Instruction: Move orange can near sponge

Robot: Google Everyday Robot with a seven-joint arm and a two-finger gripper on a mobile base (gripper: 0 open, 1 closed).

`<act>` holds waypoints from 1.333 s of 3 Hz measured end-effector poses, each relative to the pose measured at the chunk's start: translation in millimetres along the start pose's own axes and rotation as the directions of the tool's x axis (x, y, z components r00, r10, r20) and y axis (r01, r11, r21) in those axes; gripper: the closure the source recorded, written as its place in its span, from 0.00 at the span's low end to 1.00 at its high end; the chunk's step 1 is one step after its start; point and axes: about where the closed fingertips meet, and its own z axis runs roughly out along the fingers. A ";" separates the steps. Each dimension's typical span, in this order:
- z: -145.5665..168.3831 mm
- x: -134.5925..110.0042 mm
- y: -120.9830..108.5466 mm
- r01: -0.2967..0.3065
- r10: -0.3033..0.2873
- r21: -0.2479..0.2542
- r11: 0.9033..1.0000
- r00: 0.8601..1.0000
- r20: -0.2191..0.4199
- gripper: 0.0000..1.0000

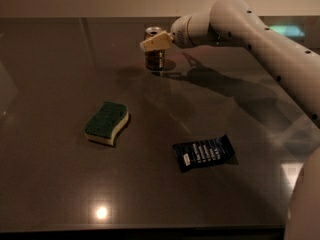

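The orange can (154, 60) stands upright on the dark table (60, 49), at the far middle. Its silver top shows just behind my gripper (156, 41). The gripper is at the can's upper part and covers some of it; the arm reaches in from the right. The sponge (107, 123), with a dark green top and pale yellow body, lies flat at the left middle, well in front of and to the left of the can. The gripper is far from it.
A flat dark-blue snack wrapper (204, 152) lies to the right of the sponge, nearer the front. My white arm (280, 49) spans the right side above the table. A bright light reflection (101, 212) shows near the front edge.
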 end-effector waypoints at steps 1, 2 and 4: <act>1.1 -1.5 -0.4 -0.007 0.007 -0.011 1.000 1.000 0.008 0.40; 0.7 -1.4 0.7 -0.014 0.015 -0.022 1.000 1.000 0.014 0.64; -39.6 -10.8 23.8 0.043 -0.040 -0.038 0.998 0.997 0.070 1.00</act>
